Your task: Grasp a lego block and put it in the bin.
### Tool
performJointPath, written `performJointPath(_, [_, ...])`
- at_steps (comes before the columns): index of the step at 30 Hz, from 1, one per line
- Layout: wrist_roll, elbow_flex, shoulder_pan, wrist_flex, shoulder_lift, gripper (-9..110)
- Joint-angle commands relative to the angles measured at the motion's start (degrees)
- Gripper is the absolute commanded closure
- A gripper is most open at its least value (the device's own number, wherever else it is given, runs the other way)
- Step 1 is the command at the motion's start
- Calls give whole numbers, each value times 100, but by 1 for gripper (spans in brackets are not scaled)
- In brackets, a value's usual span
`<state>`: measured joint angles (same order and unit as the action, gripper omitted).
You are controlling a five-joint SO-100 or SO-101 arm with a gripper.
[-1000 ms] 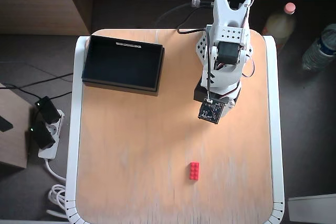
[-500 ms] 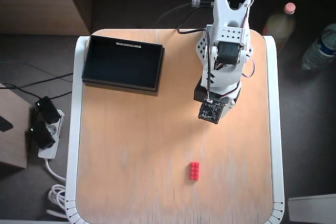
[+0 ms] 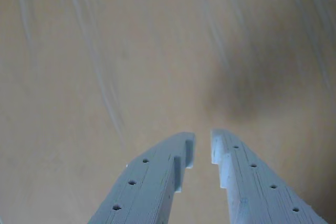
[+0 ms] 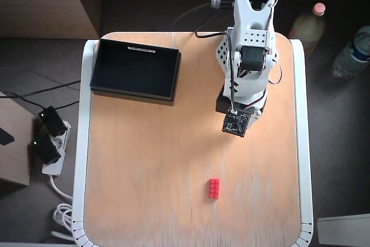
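The white fingers (image 3: pixel 202 148) come up from the bottom of the wrist view. They are almost shut, with only a thin gap between their tips. Nothing is held between them. Under them there is only bare wooden tabletop (image 3: pixel 105 66), with a dark soft shadow just past the right tip.

In the overhead view, the white arm (image 4: pixel 248 56) stands at the far side of the tabletop (image 4: pixel 144 160) and bends forward over it. A small dark board (image 4: pixel 236 124) on the arm's front end hides the fingers in that view, so their place is only known to be under it.

The red lego block (image 4: pixel 214 188) lies flat on the wood, well apart from the fingers, toward the near edge and a little to the left in the overhead view. Nothing touches it. Its long side runs toward and away from the arm.

The black bin (image 4: pixel 135 71) sits at the far left corner of the tabletop in the overhead view, well to the left of the fingers. It has a thin white strip along its far edge. It looks empty inside.

Two bottles (image 4: pixel 351 53) stand on the floor, off the right side of the tabletop.
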<state>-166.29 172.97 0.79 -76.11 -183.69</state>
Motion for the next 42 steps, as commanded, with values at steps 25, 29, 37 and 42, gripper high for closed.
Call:
performJointPath(25, [-1811, -1318, 431, 738, 1696, 101])
performJointPath(29, [-1828, -2461, 545, 738, 2839, 101])
performJointPath(37, [-1925, -4377, 782, 738, 4456, 101])
performJointPath(42, [-2118, -5168, 984, 738, 5335, 101])
